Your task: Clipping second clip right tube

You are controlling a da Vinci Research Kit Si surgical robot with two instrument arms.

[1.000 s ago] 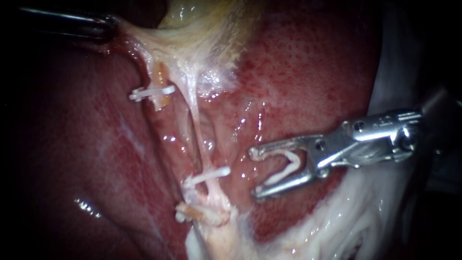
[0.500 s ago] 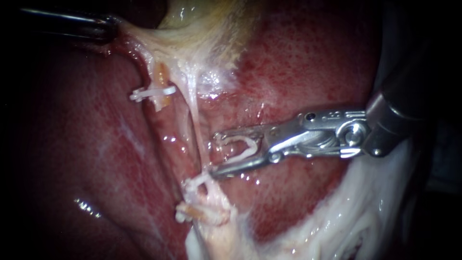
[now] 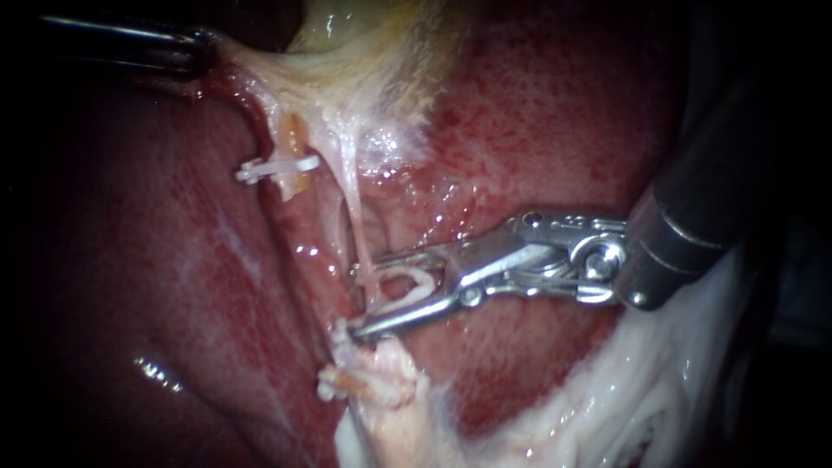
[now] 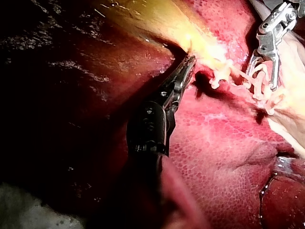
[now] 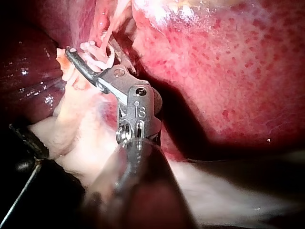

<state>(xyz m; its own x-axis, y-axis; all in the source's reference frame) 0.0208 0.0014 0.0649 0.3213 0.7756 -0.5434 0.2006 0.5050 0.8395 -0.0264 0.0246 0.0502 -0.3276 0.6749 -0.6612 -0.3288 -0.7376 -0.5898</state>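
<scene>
Because the second clip must close around the right tube [image 3: 354, 227], the endoscope view shows the hand [image 3: 360, 302] of my right instrument standing wide. Its jaws carry an open white clip [image 3: 414, 286], which straddles that tube. In the left wrist view, my left instrument's hand [image 4: 191, 60] is pinched narrow on the gallbladder [image 4: 157, 24], probably to stretch the tube taut. In the right wrist view, pale strands lie between the clip's legs, not yet squeezed.

Bare liver [image 3: 537, 113] flanks the right tube [image 3: 358, 234]; fastened clip [image 3: 345, 329] crowds beneath.
</scene>
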